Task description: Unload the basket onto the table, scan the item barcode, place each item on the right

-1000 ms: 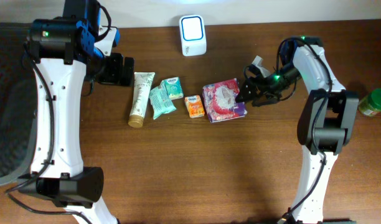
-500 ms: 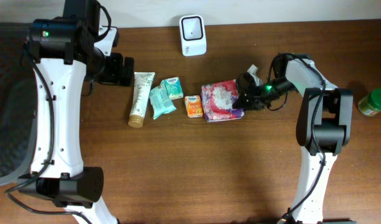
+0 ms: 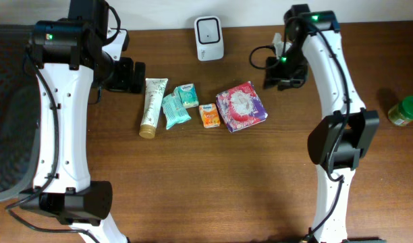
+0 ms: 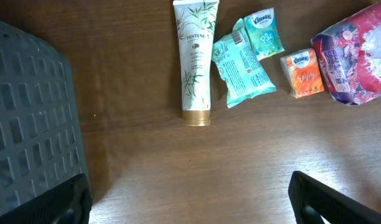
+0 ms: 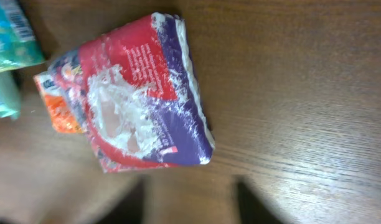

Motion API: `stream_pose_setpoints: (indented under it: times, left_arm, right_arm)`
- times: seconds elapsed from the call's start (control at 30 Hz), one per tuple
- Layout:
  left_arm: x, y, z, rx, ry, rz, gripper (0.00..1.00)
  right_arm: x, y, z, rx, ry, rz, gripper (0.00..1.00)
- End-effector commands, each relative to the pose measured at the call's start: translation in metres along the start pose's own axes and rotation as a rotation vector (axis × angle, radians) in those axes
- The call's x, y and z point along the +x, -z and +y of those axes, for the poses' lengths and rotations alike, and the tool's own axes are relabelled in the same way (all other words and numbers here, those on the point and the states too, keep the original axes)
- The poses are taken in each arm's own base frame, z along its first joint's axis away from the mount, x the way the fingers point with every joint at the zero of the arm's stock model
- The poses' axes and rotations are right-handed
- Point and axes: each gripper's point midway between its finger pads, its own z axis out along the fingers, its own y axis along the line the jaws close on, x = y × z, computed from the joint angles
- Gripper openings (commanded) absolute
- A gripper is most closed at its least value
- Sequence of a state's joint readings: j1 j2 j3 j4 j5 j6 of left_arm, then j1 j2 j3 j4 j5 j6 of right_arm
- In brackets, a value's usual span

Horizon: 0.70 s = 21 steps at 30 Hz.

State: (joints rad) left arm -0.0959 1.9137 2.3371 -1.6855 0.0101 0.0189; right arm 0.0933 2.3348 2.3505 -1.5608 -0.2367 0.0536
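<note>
While both arms hang over the wooden bench (image 3: 213, 189), a red and purple pack (image 3: 241, 106) lies flat near its middle, with nothing holding it. It closes the right end of a row of 5 items. An orange pack (image 3: 210, 115) sits right against its left edge. Further left are a small teal tissue pack (image 3: 187, 95) and a larger teal pouch (image 3: 175, 111), which touch each other. A white tube (image 3: 152, 106) lies lengthwise at the left end, its gold cap toward the near side. A green-lidded jar (image 3: 405, 110) stands well apart at the right edge of the bench.

Just behind the row, the left end effector (image 3: 129, 75) hovers by the top of the tube. In the left wrist view its 2 fingers (image 4: 41, 202) are spread wide at the lower corners, with only bare wood between them. A dark gridded panel (image 4: 28, 112) fills the left side of that view.

The right end effector (image 3: 279, 75) hangs behind and to the right of the red and purple pack, clear of it. In the right wrist view its fingers (image 5: 256, 202) are 2 dark blurs along the bottom edge. They stand apart and pinch nothing, and the pack lies beyond them on the wood.

At the far edge, between the 2 arms, a white scanner (image 3: 209, 29) stands upright with its pale face showing, well apart from the pack.
</note>
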Motion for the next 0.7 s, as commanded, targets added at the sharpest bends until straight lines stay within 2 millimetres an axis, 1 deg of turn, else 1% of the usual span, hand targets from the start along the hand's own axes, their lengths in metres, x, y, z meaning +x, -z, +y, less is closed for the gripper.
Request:
stream_pose_setpoints:
  times: [0.0,0.03,0.1,0.13,0.2,0.23,0.27,0.3,0.33,0.37,0.4,0.43,0.47,0.5,0.53,0.6,0.63,0.67]
  left_arm:
    - [0.0,0.003,0.001,-0.007,-0.013,-0.008,0.99]
    - [0.001,0.003,0.001,-0.007,-0.013,-0.008,0.99]
    - [0.0,0.003,0.001,-0.007,-0.013,-0.008,0.99]
    - [0.0,0.003,0.001,-0.007,-0.013,-0.008,0.99]
    - [0.001,0.003,0.001,-0.007,-0.013,-0.008,0.99]
    - [0.0,0.003,0.001,-0.007,-0.013,-0.008,0.99]
    - [0.001,0.003,0.001,-0.007,-0.013,-0.008,0.99]
    - [0.001,0.003,0.001,-0.007,-0.013,-0.008,0.99]
    - [0.0,0.003,0.001,-0.007,-0.013,-0.008,0.99]
    - [0.001,0.003,0.001,-0.007,-0.013,-0.008,0.99]
    - [0.0,0.003,0.001,-0.007,-0.013,-0.009,0.99]
    - [0.001,0.003,0.001,-0.007,-0.013,-0.008,0.99]
    - [0.0,0.003,0.001,-0.007,-0.013,-0.008,0.99]
    - [0.0,0.003,0.001,-0.007,-0.013,-0.008,0.99]
    - [0.001,0.003,0.001,-0.007,-0.013,-0.008,0.99]
    - [0.0,0.003,0.001,-0.007,-0.013,-0.008,0.99]
    - [0.001,0.003,0.001,-0.007,-0.013,-0.008,0.99]
    - [0.001,0.003,0.001,-0.007,-0.013,-0.008,0.99]
  right_arm:
    - [0.003,-0.018,-0.009,0.053,-0.024,0.017,0.99]
    - [0.005,-0.028,-0.005,0.013,-0.016,0.037,0.99]
    - [0.017,-0.059,0.025,-0.216,0.155,0.08,0.99]
    - [0.022,-0.075,0.029,-0.272,0.158,0.093,0.99]
    - [0.028,-0.098,0.035,-0.345,0.149,0.097,0.99]
    - [0.03,-0.106,0.034,-0.353,0.148,0.098,0.99]
    - [0.032,-0.115,0.031,-0.35,0.151,0.094,0.94]
    - [0.032,-0.121,0.03,-0.35,0.156,0.086,0.68]
    - [0.032,-0.123,0.03,-0.35,0.156,0.084,0.44]
    - [0.031,-0.122,0.03,-0.35,0.156,0.082,0.25]
    - [0.029,-0.117,0.03,-0.35,0.157,0.076,0.15]
    - [0.025,-0.111,0.031,-0.348,0.151,0.064,0.13]
    - [0.016,-0.1,0.03,-0.326,0.128,0.04,0.04]
    - [0.01,-0.088,0.028,-0.291,0.127,0.025,0.04]
    - [0.0,-0.066,0.018,-0.181,0.101,0.004,0.04]
    - [-0.008,-0.026,-0.007,0.047,-0.004,-0.031,0.04]
    - [-0.009,-0.001,-0.024,0.194,-0.103,-0.063,0.04]
    - [-0.004,0.025,-0.042,0.357,-0.258,-0.112,0.04]
